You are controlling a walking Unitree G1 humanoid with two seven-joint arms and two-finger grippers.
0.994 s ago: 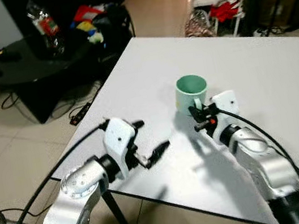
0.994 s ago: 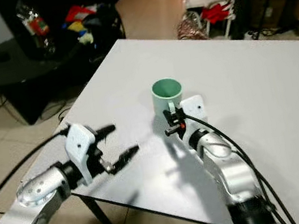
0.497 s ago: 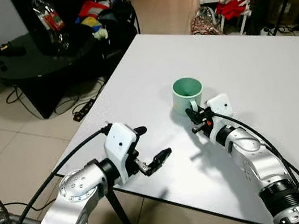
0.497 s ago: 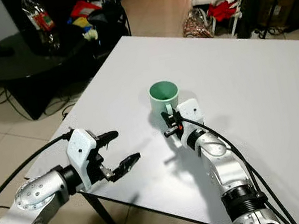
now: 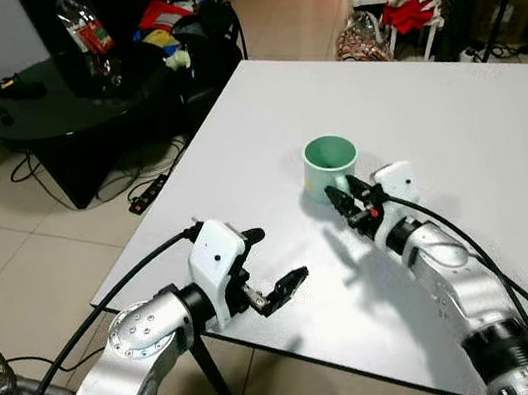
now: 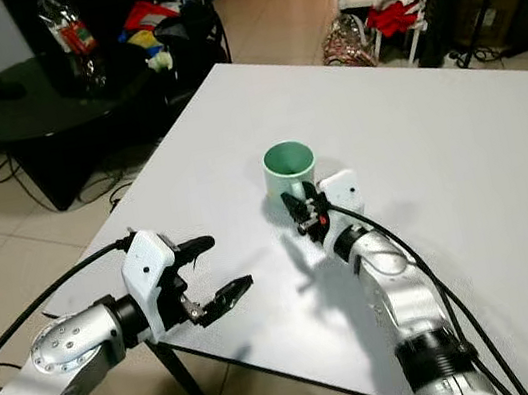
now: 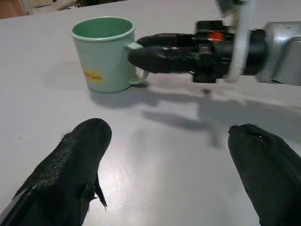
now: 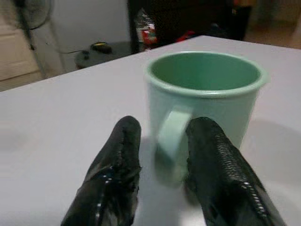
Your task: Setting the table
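1 green mug stands upright mid-table, where the right gripper has begun to back off since 0.5 s ago, fingers spread either side of the handle, just unclenched; the left gripper hovers released at the near-left edge.

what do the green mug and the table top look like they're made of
The green mug: likely plastic or melamine, possibly enamel; an even matte pastel colour with a thin rolled rim and only dull highlights. The table top: probably white laminate over board; flat, seamless, matte, with soft shadows and a thin square edge. The right gripper has its fingers either side of the mug's handle.
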